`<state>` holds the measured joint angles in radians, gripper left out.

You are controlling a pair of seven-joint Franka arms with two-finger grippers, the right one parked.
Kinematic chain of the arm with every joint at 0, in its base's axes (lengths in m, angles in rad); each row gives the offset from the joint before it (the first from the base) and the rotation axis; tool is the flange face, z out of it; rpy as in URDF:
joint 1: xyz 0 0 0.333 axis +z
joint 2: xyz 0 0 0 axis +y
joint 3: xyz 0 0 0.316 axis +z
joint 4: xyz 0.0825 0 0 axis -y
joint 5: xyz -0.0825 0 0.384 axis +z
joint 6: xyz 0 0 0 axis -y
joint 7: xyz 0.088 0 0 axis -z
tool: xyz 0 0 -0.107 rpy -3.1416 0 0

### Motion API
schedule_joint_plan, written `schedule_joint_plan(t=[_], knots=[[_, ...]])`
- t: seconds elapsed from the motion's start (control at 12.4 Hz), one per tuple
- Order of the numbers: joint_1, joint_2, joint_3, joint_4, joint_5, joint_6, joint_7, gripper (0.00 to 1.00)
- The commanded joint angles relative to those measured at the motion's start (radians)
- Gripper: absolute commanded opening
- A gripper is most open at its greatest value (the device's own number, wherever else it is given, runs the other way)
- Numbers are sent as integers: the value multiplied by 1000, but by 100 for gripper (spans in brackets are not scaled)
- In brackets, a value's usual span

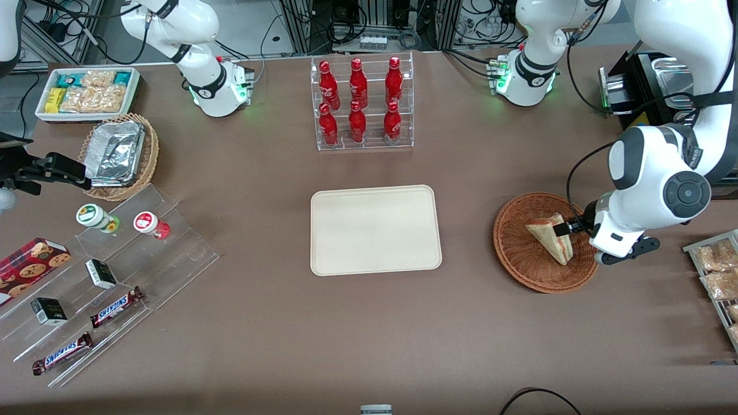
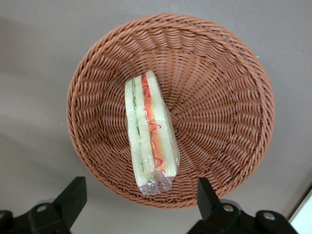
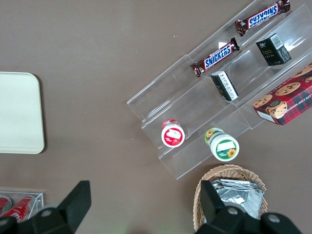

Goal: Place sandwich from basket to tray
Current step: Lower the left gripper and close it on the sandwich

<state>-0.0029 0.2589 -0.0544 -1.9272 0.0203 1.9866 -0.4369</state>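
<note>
The sandwich (image 1: 550, 236), a plastic-wrapped wedge with red and green filling (image 2: 150, 129), lies in the reddish-brown wicker basket (image 1: 519, 262) toward the working arm's end of the table. My left gripper (image 1: 568, 227) hovers above the basket's rim (image 2: 170, 202) by the sandwich's wrapped end. It is open (image 2: 139, 200), with its fingers spread wide and nothing between them. The cream tray (image 1: 375, 229) lies bare at the table's middle, beside the basket, and its corner (image 3: 19, 112) shows in the right wrist view.
A clear rack of red bottles (image 1: 360, 104) stands farther from the front camera than the tray. A wire rack of snack packets (image 1: 718, 271) sits at the working arm's table edge. A clear stepped shelf of snacks (image 1: 104, 276) and a foil-tray basket (image 1: 118, 153) lie toward the parked arm's end.
</note>
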Motion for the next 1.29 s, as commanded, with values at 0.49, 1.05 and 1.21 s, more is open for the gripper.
schedule_joint_plan(t=[0.49,1.05,1.21], knots=[[-31,-118,5,-286,10,296,-146,100],[-29,-69,7,-312,9,435,-186,100],[-28,-43,7,-309,9,460,-186,100]])
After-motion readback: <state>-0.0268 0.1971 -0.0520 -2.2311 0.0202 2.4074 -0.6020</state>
